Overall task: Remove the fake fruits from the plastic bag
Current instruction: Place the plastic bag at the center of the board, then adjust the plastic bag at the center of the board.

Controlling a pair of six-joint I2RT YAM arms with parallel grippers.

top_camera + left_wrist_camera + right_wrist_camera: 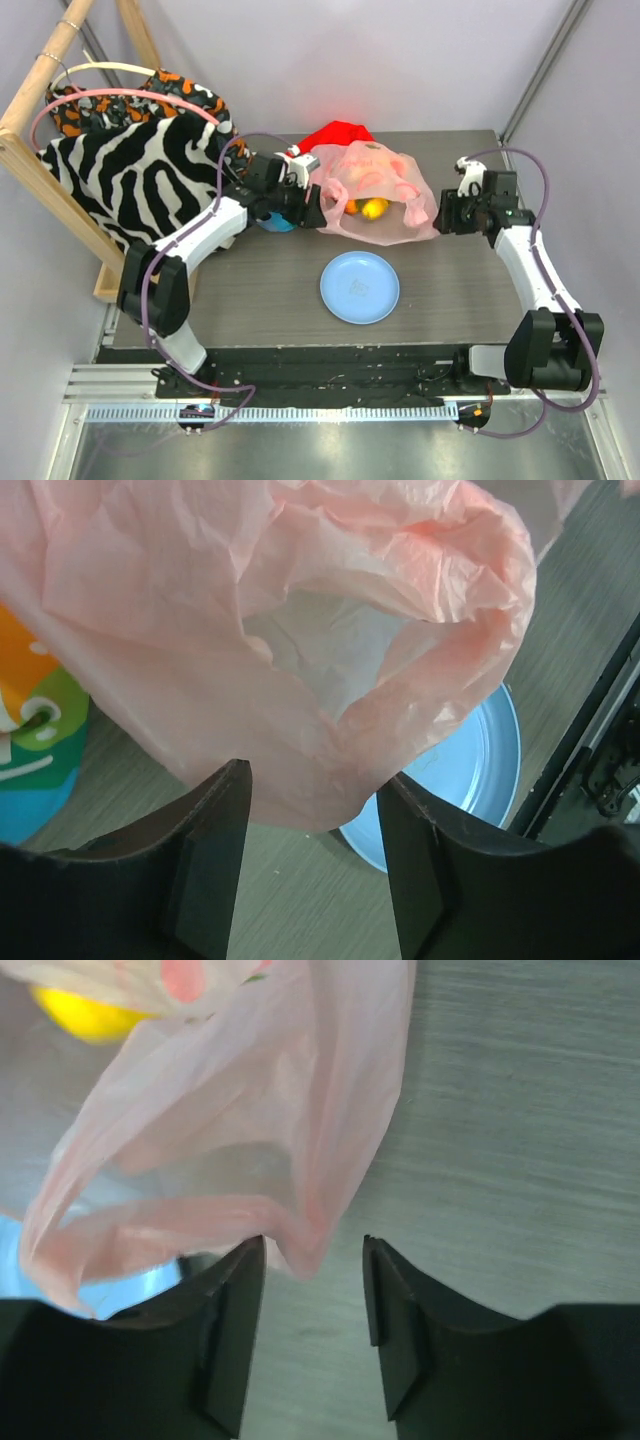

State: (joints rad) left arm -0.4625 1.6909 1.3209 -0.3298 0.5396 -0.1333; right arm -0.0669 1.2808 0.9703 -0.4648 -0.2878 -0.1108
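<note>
- Pink, crinkly plastic bag (pixel 385 185) slumped at the far middle of the table (pixel 250 300), between the two arms.
- Fake fruits (pixel 373 208) apparently all inside: a yellow one and something orange showing uncovered in the bag's open mouth, the rest not made out.
- Nothing taken out yet, judging by the light-blue plate (pixel 359 290), bare, just near of the bag; the whole unloading left to do.
- Left gripper (pixel 312 775) at the bag's left edge, jaws parted roughly halfway, film hanging just past the tips, nothing pinched.
- Right gripper (pixel 312 1242) at the bag's right edge, jaws likewise apart, a fold of film dipping down to the tips but not clamped; holds nothing.
- Far side crowded: red cloth (pixel 335 133) touching the back of the bag, zebra-patterned cloth (pixel 120 170) draped over a wooden frame at far left, close to the left arm.
- Multicoloured item (pixel 30 730) on the table just beside the left gripper, little slack there.
- Open room on the near side: bare tabletop left and right of the plate, and a free strip right of the bag up to the table's right edge.
- Probably calls for a firm hold on the bag's rim from one side before any reaching in; thin film likely to slip or bunch, round fruits likely to roll toward the near edge if tipped out fast.
</note>
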